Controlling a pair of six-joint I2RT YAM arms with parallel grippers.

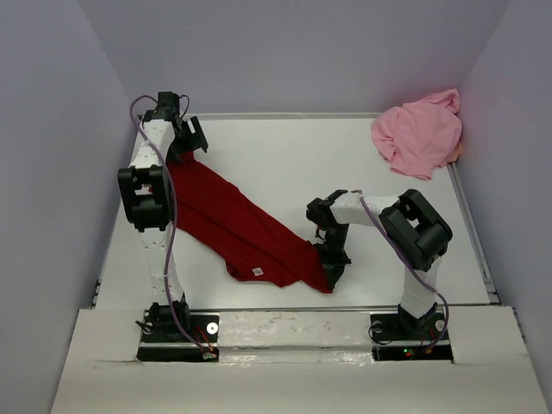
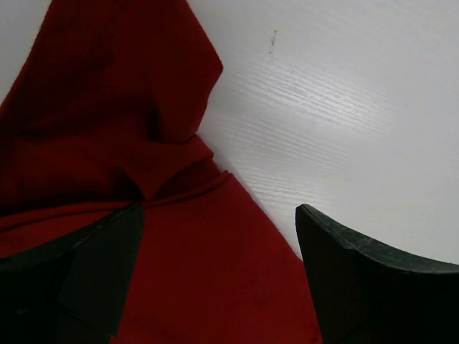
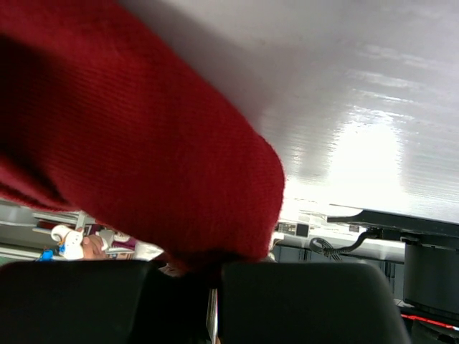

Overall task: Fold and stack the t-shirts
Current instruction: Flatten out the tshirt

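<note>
the dark red t-shirt (image 1: pixel 233 224) lies stretched diagonally across the white table (image 1: pixel 293 155), its near corner pinched in the right claw (image 1: pixel 333 272), which is clamped tight on the cloth. the left claw (image 1: pixel 191 138) hovers spread wide over the shirt's far end, gripping nothing. the light pink t-shirt (image 1: pixel 418 138) sits crumpled in the table's far right corner.

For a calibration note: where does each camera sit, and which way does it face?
Top external: above and behind both arms, facing down on the table, pink t-shirt and dark red t-shirt.
Left wrist: looks down past open jaws at the red one.
Right wrist: looks along shut jaws pinching the red one.
Shared: the dark red t-shirt.
</note>
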